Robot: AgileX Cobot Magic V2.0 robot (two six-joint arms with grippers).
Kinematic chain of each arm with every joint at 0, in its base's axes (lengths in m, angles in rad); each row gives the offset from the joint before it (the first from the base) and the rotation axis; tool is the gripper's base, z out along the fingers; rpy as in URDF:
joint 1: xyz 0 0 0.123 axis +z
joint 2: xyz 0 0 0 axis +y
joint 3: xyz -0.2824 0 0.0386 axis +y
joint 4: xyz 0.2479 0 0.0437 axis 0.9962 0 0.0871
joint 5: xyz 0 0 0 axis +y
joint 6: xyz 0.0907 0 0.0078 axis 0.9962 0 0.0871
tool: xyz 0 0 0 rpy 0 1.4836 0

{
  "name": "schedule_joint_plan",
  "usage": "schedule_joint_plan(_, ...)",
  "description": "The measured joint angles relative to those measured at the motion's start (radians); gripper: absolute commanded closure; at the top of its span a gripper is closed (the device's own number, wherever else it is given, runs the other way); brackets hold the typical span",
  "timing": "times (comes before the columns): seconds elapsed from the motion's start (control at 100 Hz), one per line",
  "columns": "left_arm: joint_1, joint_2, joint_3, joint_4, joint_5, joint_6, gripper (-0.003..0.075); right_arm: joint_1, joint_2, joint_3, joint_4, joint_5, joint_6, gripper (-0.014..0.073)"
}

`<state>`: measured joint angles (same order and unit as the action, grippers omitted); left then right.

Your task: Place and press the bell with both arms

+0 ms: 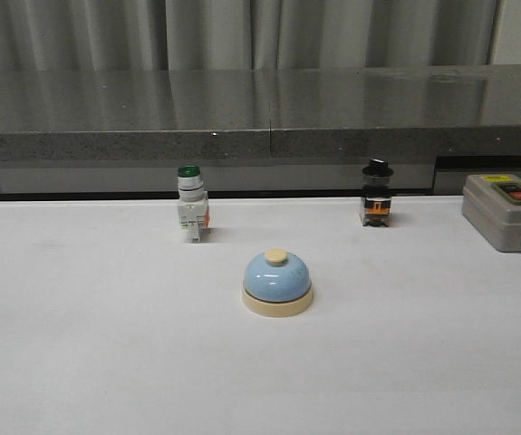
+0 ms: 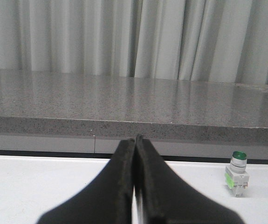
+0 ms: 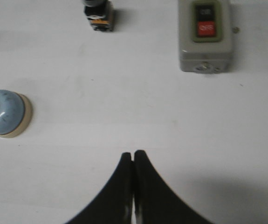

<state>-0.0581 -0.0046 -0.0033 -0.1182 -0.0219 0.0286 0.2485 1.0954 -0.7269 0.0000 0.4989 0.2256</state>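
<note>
The light-blue bell [image 1: 277,281] with a cream base and cream knob stands upright on the white table, near the middle. It also shows in the right wrist view [image 3: 4,114], off to one side of my right gripper [image 3: 133,154], which is shut and empty above the table. My left gripper [image 2: 135,140] is shut and empty; the bell is out of its view. Neither arm shows in the front view.
A green-capped white switch [image 1: 190,204] stands behind the bell to the left, also in the left wrist view [image 2: 237,173]. A black-capped switch [image 1: 376,194] stands back right. A grey button box [image 1: 506,211] sits at the right edge. A dark stone ledge [image 1: 260,113] runs along the back.
</note>
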Motion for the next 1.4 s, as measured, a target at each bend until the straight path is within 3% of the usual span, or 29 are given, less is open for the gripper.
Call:
schedule_joint_plan(0.74,0.0,0.0,0.0,0.0,0.0,0.0,0.0741,0.341,0.589,-0.375,0.0,-0.06,0.002,0.0658)
schedule_joint_plan(1.4,0.0,0.0,0.0,0.0,0.0,0.0,0.0741,0.385,0.76,-0.463,0.0,-0.078,0.002,0.0658)
